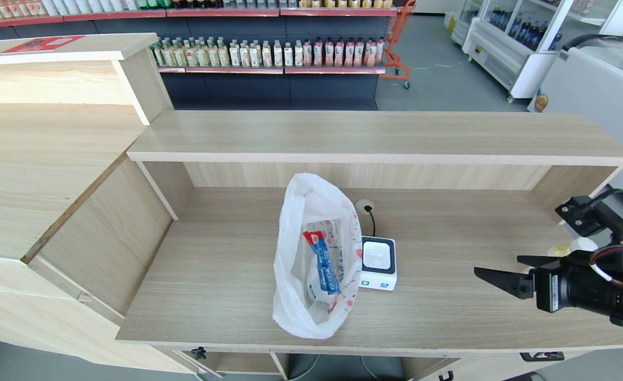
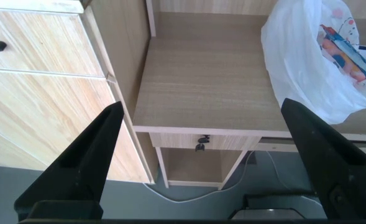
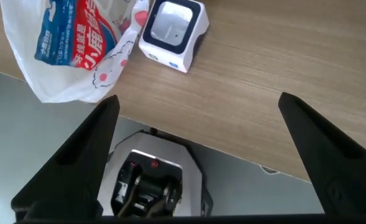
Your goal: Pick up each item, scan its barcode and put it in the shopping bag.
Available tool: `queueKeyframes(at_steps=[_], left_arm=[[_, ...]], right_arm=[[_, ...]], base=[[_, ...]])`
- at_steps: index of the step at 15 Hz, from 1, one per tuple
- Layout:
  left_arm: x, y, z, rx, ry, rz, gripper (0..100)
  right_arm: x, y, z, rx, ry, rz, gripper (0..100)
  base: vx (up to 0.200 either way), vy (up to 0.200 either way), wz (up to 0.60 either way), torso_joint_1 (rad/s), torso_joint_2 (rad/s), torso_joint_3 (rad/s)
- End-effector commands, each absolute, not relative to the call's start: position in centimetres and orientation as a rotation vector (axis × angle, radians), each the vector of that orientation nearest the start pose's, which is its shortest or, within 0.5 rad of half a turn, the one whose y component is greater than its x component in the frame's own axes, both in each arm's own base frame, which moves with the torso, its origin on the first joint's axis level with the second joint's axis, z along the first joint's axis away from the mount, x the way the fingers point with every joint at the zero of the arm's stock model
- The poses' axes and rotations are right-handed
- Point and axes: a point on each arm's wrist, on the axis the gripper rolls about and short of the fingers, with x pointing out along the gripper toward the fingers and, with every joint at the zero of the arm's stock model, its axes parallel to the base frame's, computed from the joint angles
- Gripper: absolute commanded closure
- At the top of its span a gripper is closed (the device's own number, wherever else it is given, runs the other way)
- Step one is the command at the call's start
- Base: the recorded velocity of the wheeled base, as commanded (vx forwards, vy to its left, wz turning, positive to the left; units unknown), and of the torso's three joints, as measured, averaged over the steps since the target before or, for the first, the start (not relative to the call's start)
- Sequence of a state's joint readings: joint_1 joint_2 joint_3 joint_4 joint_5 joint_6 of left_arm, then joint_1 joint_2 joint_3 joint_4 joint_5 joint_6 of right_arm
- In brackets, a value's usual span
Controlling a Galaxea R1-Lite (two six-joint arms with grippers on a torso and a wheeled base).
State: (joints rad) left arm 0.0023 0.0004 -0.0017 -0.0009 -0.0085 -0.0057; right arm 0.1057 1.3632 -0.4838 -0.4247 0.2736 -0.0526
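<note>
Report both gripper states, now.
Left gripper: open, holding nothing.
Right gripper: open, holding nothing.

Bright, even overhead store light. Light on tabletop (image 1: 449,312) uniform; shadows faint, soft-edged. Translucent shopping bag (image 1: 295,312) glows white. Pale glare on freezer lid (image 1: 621,55). Head view bows straight edges toward corners. In wrist views, left tool (image 2: 198,106) and right tool (image 3: 198,98) near-black, little surface detail.

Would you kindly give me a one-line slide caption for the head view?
Bag with a packet inside stands beside the scanner on the counter; open right claw hovers at right.
</note>
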Motion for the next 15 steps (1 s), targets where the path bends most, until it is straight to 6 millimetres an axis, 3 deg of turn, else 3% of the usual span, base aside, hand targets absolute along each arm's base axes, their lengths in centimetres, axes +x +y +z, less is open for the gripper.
queueKeyframes(at_steps=[1, 8, 11, 15], left_arm=[[-2.3, 0.0, 7.6, -0.006, -0.002, -0.006, 0], [-2.3, 0.0, 7.6, -0.003, -0.003, -0.008, 0], [-2.3, 0.0, 7.6, -0.003, -0.003, -0.006, 0], [-2.3, 0.0, 7.6, -0.003, -0.003, -0.006, 0]], right_arm=[[20.0, 2.3, 15.9, -0.011, 0.464, 0.353, 0], [20.7, 1.4, 14.4, -0.024, 0.539, 0.254, 0], [21.1, 0.3, 12.9, -0.167, 0.615, 0.134, 0], [21.8, 0.2, 11.8, -0.165, 0.665, 0.139, 0]], base=[[0.000, -0.200, 0.00, 0.002, 0.00, 0.002], [0.000, -0.200, 0.00, 0.002, 0.00, 0.001], [0.000, -0.200, 0.00, -0.001, 0.00, 0.004], [0.000, -0.200, 0.00, 0.004, 0.00, 0.005]])
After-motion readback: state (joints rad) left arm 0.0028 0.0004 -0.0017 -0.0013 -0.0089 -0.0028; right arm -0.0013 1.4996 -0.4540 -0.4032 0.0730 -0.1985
